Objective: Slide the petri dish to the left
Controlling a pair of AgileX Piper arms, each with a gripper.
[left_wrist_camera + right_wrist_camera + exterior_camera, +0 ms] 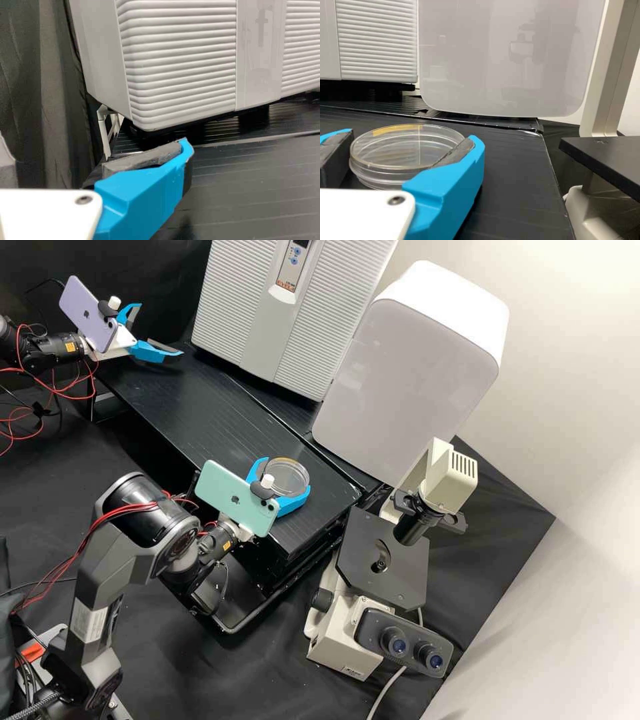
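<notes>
A clear petri dish [290, 473] [405, 147] lies flat near the right end of a raised black platform [200, 407]. My right gripper [288, 477] [410, 140] sits around it at platform level, one blue finger on each side. Its near finger's [455, 170] grey pad presses the rim and the other pad meets the opposite side, so it is shut on the dish. My left gripper [160, 329] hangs open and empty over the platform's far left corner. One of its fingers [150, 190] hovers just above the surface, near the foot of a ribbed white appliance [180, 60].
The ribbed white appliance [293, 307] stands at the back of the platform. A smooth white box [413, 367] [510, 55] rises just right of the dish. A microscope [393, 573] sits below the platform's right end. Bare platform stretches left of the dish. Red cables [40, 387] trail at left.
</notes>
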